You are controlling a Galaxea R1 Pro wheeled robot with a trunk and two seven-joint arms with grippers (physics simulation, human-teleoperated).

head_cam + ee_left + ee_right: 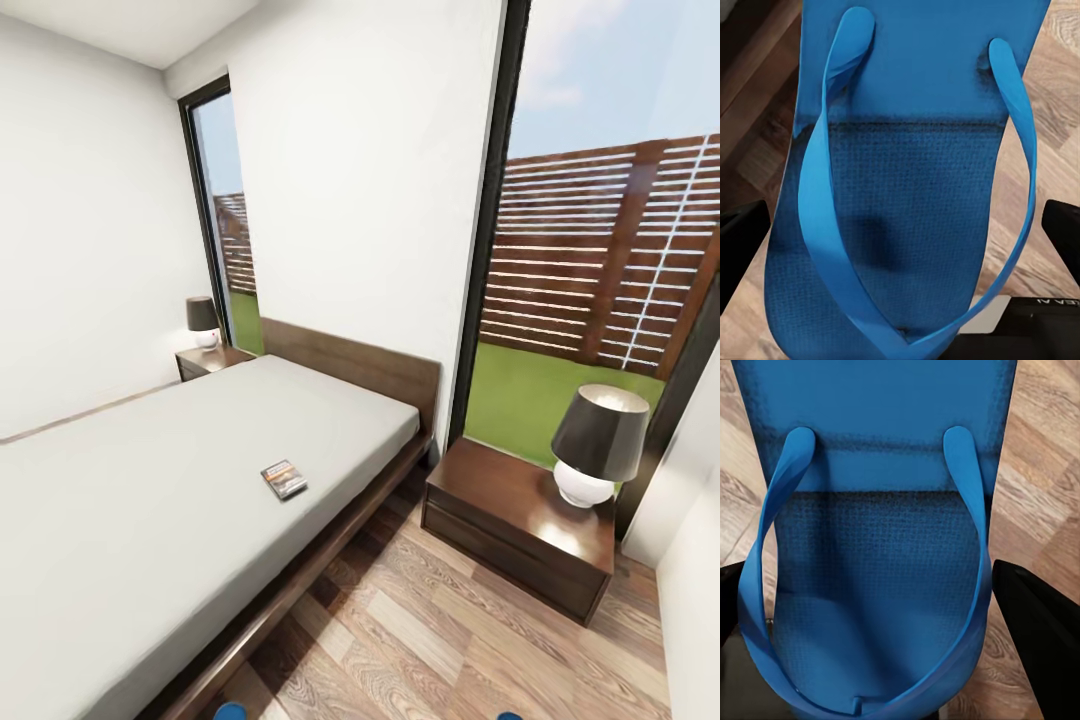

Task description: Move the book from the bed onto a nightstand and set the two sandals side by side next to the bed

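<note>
Book: small dark paperback with an orange band (284, 479) lay flat on the pale-grey mattress of the dark-framed bed (150, 500), near its floor-side edge.
Nightstand: dark reddish-brown cabinet (515, 530) stood beside the bed, carrying a grey-shaded lamp (598, 445).
Left claw (900, 247): spread, dark fingers (742, 247) flanking a bright blue flip-flop (907, 187) over the wood-plank floor (1057, 112).
Right claw (885, 622): spread astride the second blue flip-flop (877, 547); whether it pinched, could not tell.

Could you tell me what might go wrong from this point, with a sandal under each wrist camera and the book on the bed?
1. The left sandal lies close to the bed frame, so it may catch there when shifted.
2. The right sandal fills its camera, so judging whether the pair ends up side by side is hard.
3. The lamp takes one end of the near nightstand, so placing the book could knock it.
</note>
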